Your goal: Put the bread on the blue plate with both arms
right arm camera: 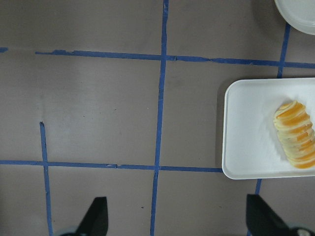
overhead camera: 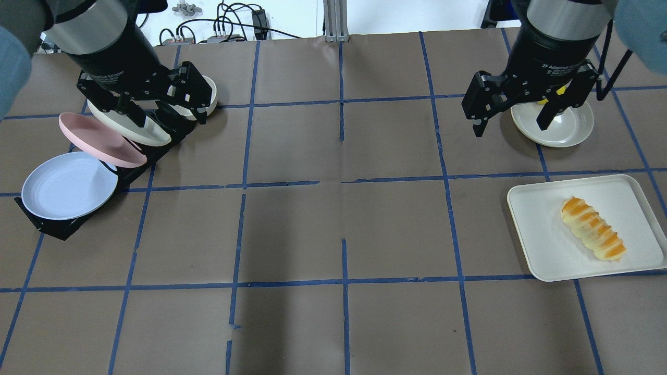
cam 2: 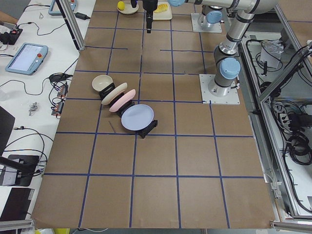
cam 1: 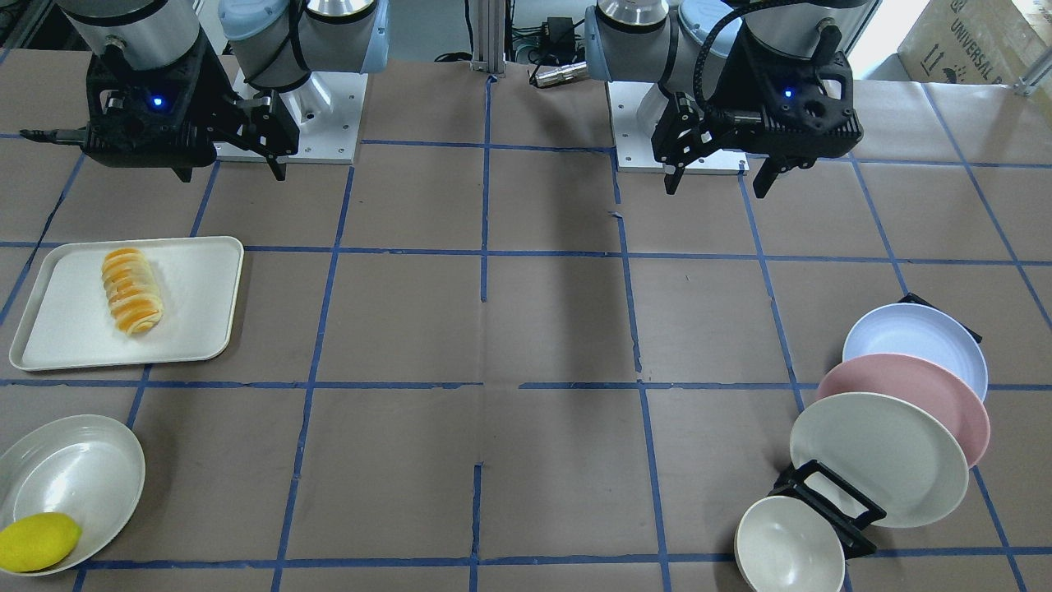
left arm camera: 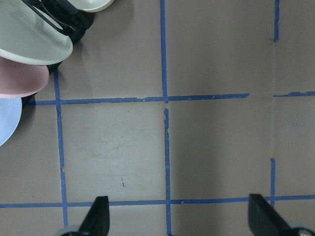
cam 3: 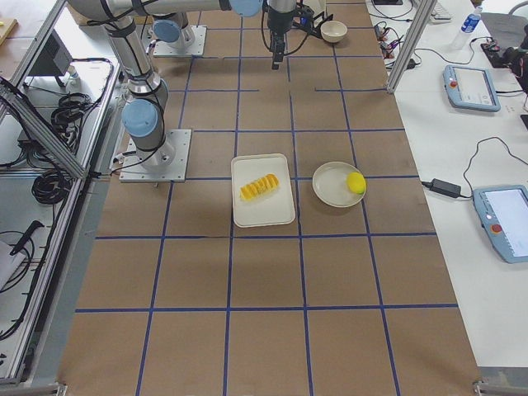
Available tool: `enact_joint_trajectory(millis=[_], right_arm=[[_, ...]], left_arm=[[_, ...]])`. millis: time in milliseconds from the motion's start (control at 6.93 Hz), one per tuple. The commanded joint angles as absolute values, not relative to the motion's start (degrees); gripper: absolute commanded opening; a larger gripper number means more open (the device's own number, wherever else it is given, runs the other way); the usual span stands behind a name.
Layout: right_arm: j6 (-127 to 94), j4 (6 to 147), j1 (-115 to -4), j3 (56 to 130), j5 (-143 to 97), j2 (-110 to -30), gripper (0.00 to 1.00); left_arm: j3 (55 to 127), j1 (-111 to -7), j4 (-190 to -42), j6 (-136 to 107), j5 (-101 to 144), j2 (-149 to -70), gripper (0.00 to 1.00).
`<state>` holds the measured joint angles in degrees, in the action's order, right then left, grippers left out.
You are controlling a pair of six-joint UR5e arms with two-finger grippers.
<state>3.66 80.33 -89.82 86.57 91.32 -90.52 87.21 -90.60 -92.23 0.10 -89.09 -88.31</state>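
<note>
The bread (cam 1: 131, 290), a twisted orange and cream roll, lies on a white tray (cam 1: 201, 275) on the robot's right side; it also shows in the overhead view (overhead camera: 593, 228) and the right wrist view (right arm camera: 295, 133). The blue plate (cam 1: 916, 337) leans in a black rack (cam 1: 830, 497) on the robot's left side, also in the overhead view (overhead camera: 68, 185). My left gripper (cam 1: 715, 179) is open and empty, high above the table by the rack. My right gripper (cam 1: 233, 175) is open and empty, high up and back from the tray.
The rack also holds a pink plate (cam 1: 904, 390) and a cream-white plate (cam 1: 875, 456), with a small cream bowl (cam 1: 787, 547) at its end. A lemon (cam 1: 37, 541) lies in a cream dish (cam 1: 74, 469) beside the tray. Blue tape lines cross the brown table.
</note>
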Motion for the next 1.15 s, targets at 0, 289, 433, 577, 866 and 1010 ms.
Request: enact_joint_trajectory(millis=[0, 289, 433, 577, 866, 1010], right_arm=[[3.69, 80.33, -89.82, 86.57, 91.41, -90.53, 1.00], [4.82, 80.51, -89.48, 86.66, 91.58, -90.53, 0.99], [12.32, 80.77, -88.25, 87.62, 92.28, -90.44, 0.99], [19.87, 84.77, -85.63, 90.41, 95.50, -90.96, 0.97], [38.25, 92.61, -79.31, 96.13, 98.00, -92.10, 0.97], [40.76, 93.51, -74.32, 98.94, 97.30, -92.46, 0.97]], left_arm=[[88.14, -90.96, -92.20, -0.09, -90.25, -88.51, 1.00], [88.33, -90.97, -92.37, 0.09, -90.62, -88.59, 1.00], [88.24, -90.62, -92.46, 0.87, -90.79, -88.59, 1.00], [88.07, -88.35, -92.55, 5.14, -90.88, -88.33, 1.00], [87.54, -78.10, -93.25, 17.00, -90.79, -88.68, 1.00], [86.84, -72.83, -94.73, 21.66, -90.36, -89.12, 1.00]])
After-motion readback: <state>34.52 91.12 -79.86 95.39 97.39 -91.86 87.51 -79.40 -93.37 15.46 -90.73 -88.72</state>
